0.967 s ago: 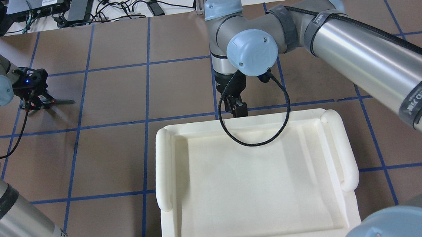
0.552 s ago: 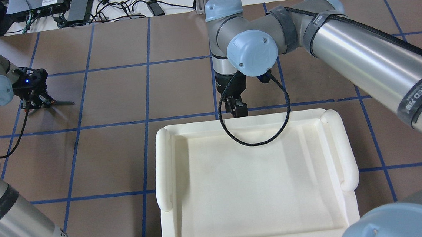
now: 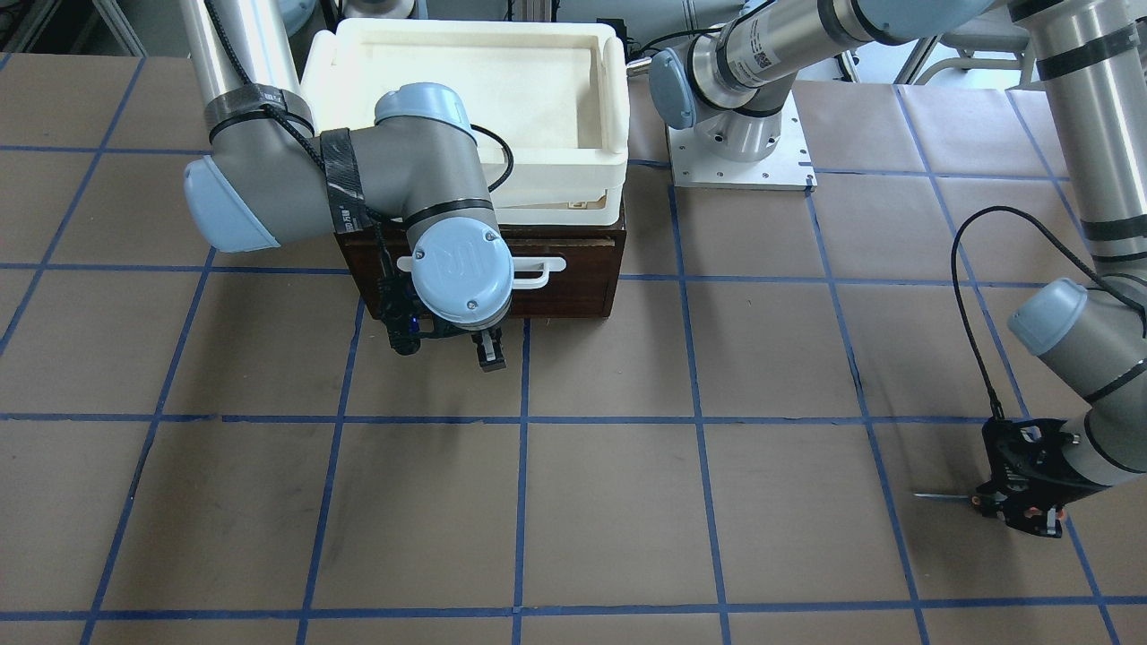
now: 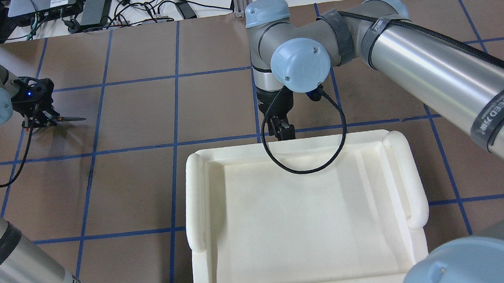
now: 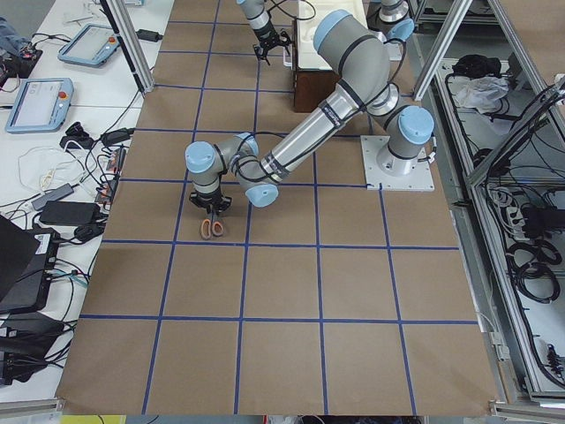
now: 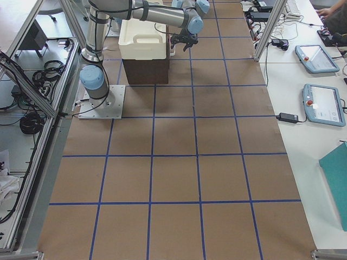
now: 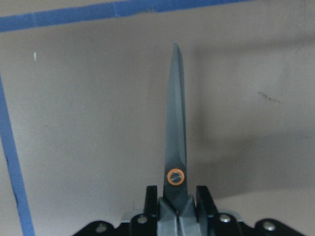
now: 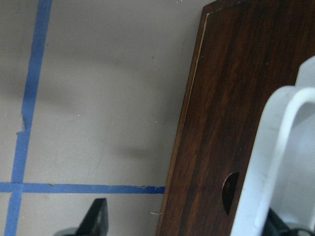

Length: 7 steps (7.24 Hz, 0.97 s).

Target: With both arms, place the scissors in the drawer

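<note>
Your left gripper (image 7: 178,197) is clamped on the scissors (image 7: 175,123) near the pivot, blades jutting straight ahead of it. Your right gripper (image 3: 488,351) is spread wide, with the closed drawer (image 3: 573,296) beside it and the handle (image 3: 538,269) off toward one finger. Risk: close off-centre and the handle slips out, so the scissors reach a closed drawer.

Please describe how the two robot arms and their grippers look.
The left arm and right arm are silver tubes with grey joints, light-blue caps and black bands with white lettering. The left gripper and right gripper are black, two-fingered; black braided cables run to them.
</note>
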Each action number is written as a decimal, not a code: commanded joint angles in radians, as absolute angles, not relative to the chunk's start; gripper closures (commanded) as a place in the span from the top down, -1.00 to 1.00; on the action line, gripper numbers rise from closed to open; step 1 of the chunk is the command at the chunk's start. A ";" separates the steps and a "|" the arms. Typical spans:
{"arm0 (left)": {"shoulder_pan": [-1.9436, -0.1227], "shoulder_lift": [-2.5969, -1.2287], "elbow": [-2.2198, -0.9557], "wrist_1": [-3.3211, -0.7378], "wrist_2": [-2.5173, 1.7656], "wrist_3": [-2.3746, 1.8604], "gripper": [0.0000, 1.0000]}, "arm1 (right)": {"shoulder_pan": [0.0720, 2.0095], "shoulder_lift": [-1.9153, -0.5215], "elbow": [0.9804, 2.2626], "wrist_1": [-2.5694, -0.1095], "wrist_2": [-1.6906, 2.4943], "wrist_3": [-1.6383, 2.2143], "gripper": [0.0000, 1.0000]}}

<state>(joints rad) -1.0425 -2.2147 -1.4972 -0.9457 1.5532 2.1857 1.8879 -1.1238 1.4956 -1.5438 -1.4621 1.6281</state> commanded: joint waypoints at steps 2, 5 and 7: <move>-1.058 -2.059 -1.494 -1.149 1.546 2.126 -0.69 | 1.885 -1.123 1.496 -1.615 -1.462 1.611 1.00; -1.116 -1.838 -1.477 -1.438 1.526 1.998 -0.83 | 1.881 -1.124 1.494 -1.658 -1.479 1.576 1.00; -1.192 -1.709 -1.477 -1.575 1.532 1.896 -0.86 | 1.878 -1.120 1.493 -1.670 -1.477 1.566 1.00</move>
<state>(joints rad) -1.1471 -1.7868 -1.4783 -1.4978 1.5285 1.9524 1.8797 -1.1225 1.4931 -1.6600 -1.4761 1.5713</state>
